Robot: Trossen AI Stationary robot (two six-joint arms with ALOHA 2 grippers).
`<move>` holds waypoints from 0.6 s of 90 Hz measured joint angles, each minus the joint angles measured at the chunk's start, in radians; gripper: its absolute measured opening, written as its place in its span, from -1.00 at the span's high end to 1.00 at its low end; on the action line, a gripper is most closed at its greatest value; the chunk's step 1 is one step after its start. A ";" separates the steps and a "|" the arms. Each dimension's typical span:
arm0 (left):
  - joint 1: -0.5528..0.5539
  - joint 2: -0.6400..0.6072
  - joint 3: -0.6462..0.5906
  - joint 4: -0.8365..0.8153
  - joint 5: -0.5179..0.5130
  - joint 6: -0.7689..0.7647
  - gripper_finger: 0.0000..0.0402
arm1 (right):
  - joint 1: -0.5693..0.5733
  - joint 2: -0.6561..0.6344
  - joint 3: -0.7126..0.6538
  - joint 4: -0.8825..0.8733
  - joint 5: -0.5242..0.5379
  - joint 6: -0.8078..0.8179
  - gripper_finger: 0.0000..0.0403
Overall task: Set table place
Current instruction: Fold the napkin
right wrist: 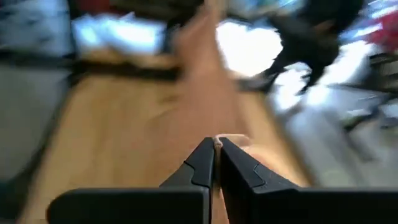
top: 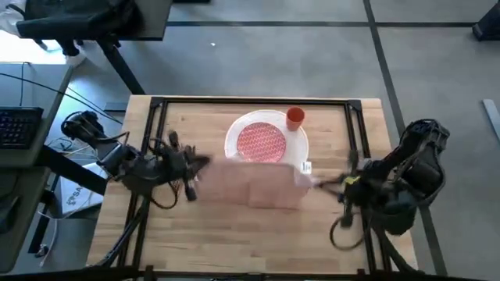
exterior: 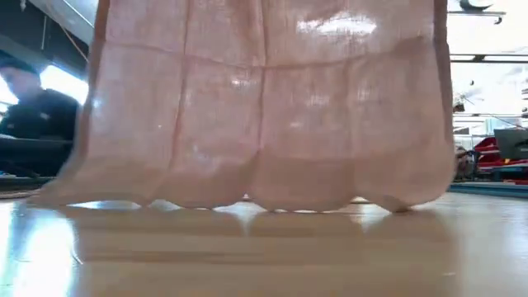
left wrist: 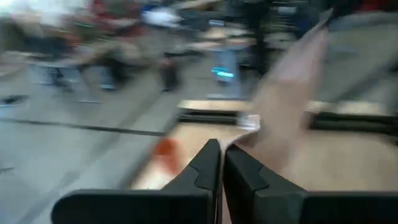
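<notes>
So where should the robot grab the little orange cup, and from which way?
Best by its rim, coming down from above. The orange cup stands upright with its mouth open upward, close against the white plate, so a side approach looks cramped. Both the left gripper and right gripper are busy, shut on the pink napkin.

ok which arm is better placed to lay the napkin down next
Neither alone: the left gripper and right gripper each pinch a top corner of the pink napkin, hanging with its hem near the table. Both probably should lower together.
</notes>
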 joint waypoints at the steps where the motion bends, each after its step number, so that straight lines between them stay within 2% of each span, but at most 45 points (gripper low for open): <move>1: -0.006 0.003 0.000 0.002 0.023 -0.011 1.00 | 0.006 0.004 0.000 0.011 -0.014 -0.002 1.00; 8: -0.051 0.021 0.000 0.052 0.153 -0.080 1.00 | 0.058 0.027 0.001 0.141 -0.099 -0.051 1.00; 13: -0.084 0.029 0.000 0.123 0.215 -0.111 1.00 | 0.095 0.038 0.009 0.266 -0.105 -0.089 1.00; 22: -0.146 0.033 0.011 0.242 0.245 -0.098 1.00 | 0.160 0.042 0.049 0.465 -0.022 -0.184 1.00; 28: -0.176 0.033 0.040 0.271 0.223 -0.079 1.00 | 0.190 0.040 0.098 0.501 0.045 -0.256 1.00; 39: -0.177 0.024 0.112 0.191 0.135 -0.042 1.00 | 0.184 0.028 0.191 0.319 0.147 -0.208 1.00; 49: -0.092 0.011 0.140 0.021 0.129 -0.088 1.00 | 0.086 0.005 0.213 0.028 0.148 0.006 1.00; 54: -0.018 0.006 0.140 -0.092 0.161 -0.146 1.00 | 0.012 -0.004 0.198 -0.129 0.127 0.136 1.00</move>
